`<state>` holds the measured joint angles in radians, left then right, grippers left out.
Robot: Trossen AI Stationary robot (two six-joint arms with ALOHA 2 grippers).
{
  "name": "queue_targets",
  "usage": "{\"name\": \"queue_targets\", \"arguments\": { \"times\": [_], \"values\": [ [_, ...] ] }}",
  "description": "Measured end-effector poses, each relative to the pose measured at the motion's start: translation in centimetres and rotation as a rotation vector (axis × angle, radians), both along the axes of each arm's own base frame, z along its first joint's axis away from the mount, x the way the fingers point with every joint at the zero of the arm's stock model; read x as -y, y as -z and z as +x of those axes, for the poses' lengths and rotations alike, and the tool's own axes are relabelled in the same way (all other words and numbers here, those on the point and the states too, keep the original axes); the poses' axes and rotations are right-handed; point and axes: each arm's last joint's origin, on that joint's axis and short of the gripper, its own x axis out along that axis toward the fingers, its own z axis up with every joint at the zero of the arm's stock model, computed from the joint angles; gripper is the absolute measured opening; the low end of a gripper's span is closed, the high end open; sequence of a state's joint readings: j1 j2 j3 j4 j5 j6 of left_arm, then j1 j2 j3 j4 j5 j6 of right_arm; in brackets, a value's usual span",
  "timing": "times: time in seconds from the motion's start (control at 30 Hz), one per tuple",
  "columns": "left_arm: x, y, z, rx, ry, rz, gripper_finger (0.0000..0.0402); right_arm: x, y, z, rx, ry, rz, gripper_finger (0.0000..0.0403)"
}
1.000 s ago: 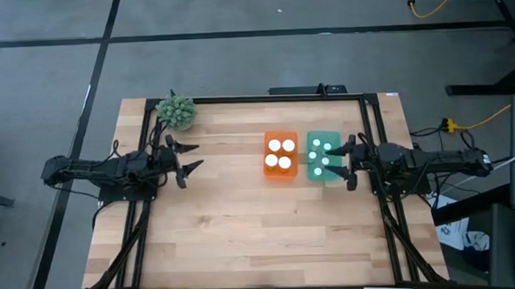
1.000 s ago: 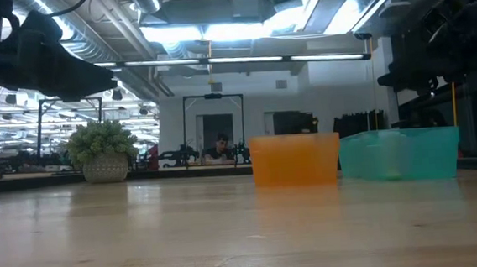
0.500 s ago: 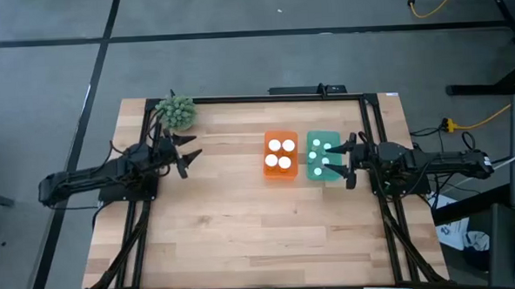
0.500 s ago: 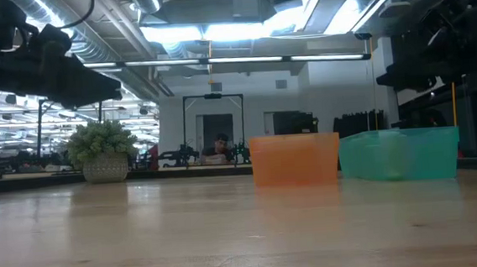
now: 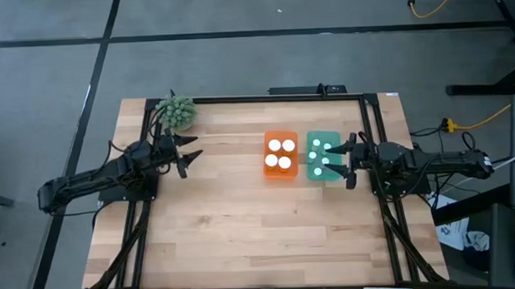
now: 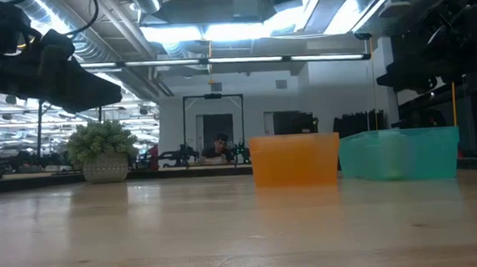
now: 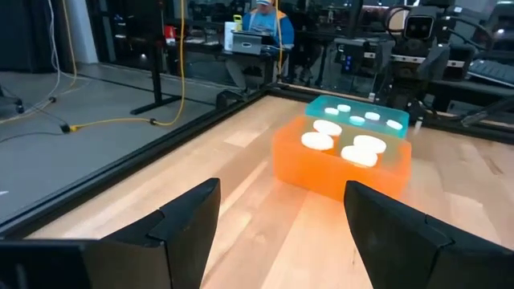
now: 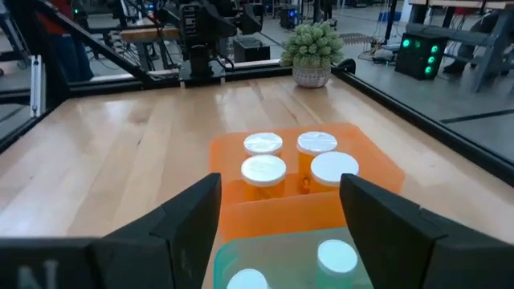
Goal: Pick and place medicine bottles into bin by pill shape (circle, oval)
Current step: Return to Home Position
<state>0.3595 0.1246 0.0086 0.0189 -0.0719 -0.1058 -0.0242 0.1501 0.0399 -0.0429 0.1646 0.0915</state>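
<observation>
Left claw (image 5: 191,154) by the left edge of the worktop (image 5: 244,232) and right claw (image 5: 349,162) at the teal bin (image 5: 334,138) both gape empty; a low retreat could knock that bin.

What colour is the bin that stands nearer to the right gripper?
Teal. The bin shows best in the low view.

The two arms I'm running are black all over, built of slim boxy links with thicker blocks at the joints. Just behind the left pincer (image 5: 191,149), a thin dark cable loops out from the wrist housing. Its fingers (image 7: 186,221) are matte charcoal wedges, broad and flat-faced with bevelled edges, narrowing toward the tips. The right pincer (image 5: 349,160) matches it, ending in two pointed prongs. Behind it I see a bulkier wrist block, then a slender forearm link.
</observation>
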Motion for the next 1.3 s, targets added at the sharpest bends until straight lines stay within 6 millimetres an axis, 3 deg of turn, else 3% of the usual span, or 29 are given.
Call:
{"name": "queue_targets", "arguments": {
  "times": [1.3],
  "values": [
    [-0.04, -0.03, -0.02, -0.001, -0.014, 0.01, 0.0257, 0.0, 0.0, 0.0, -0.004, -0.003, -0.021, 0.0255]
  ]
}}
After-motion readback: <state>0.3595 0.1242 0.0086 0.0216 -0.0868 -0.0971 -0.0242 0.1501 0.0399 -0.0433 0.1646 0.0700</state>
